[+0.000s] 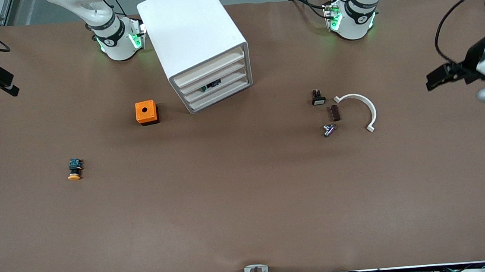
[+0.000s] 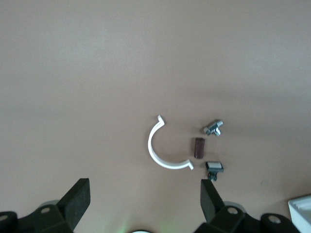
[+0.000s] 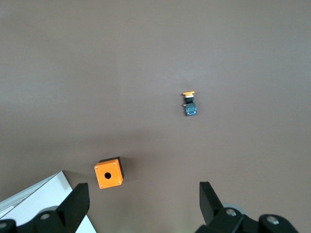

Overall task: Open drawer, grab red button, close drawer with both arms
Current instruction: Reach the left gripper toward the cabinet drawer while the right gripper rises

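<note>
A white cabinet [image 1: 193,31] with several drawers stands between the two arm bases, and every drawer front is pushed in. Through the front of the third drawer [image 1: 229,81] shows a small dark thing with greenish bits [image 1: 211,85]. I cannot tell whether it is the button, and no red cap shows anywhere. My left gripper [image 1: 435,78] [image 2: 144,194] hangs open and empty over the left arm's end of the table. At the right arm's end, my right gripper [image 1: 9,84] [image 3: 143,194] is likewise open and empty, high over the table.
An orange box with a hole [image 1: 146,112] [image 3: 108,173] sits beside the cabinet. A yellow-capped button [image 1: 74,169] [image 3: 189,104] lies nearer the front camera. Toward the left arm's end lie a white-faced black button [image 1: 318,97] [image 2: 214,168], a brown block [image 1: 335,112], a metal fitting [image 1: 328,130] and a white arc clamp [image 1: 363,107] [image 2: 163,150].
</note>
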`<action>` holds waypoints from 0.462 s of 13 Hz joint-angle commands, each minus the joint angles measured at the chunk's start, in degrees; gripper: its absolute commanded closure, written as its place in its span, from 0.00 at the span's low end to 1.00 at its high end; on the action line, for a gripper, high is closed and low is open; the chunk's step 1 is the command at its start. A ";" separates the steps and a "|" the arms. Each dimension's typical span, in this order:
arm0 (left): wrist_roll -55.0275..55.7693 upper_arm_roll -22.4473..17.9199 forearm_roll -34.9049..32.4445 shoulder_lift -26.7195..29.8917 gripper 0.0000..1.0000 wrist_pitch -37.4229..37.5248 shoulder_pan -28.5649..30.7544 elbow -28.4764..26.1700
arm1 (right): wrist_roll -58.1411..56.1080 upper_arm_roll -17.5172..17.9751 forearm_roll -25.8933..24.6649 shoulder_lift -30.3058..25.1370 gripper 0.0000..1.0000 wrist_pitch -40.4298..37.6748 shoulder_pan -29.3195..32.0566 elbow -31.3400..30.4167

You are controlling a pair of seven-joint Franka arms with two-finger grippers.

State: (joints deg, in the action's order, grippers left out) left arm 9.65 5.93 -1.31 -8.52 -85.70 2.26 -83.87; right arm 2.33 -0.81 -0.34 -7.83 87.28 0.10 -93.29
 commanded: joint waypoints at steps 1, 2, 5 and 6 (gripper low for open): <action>9.37 0.30 1.65 -8.52 0.00 0.62 -0.59 6.35 | 0.57 -0.16 0.69 2.38 0.00 -0.01 -2.83 1.62; 18.48 0.31 3.93 -10.19 0.00 0.62 -1.46 6.26 | 0.66 -0.07 0.69 3.08 0.00 0.17 -3.26 1.62; 50.72 0.31 9.56 -17.99 0.00 0.45 -6.81 6.35 | 1.97 -0.07 0.78 4.22 0.00 0.25 -5.37 1.62; 58.30 0.31 9.58 -20.72 0.00 0.01 -8.74 6.35 | 2.59 -0.07 1.13 4.83 0.00 0.25 -5.81 1.62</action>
State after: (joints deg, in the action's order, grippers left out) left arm 50.68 6.27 7.02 -23.52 -86.16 -3.12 -80.11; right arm 3.21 -0.52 -0.24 -4.39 87.89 -4.70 -93.20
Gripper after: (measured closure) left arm 0.000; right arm 0.000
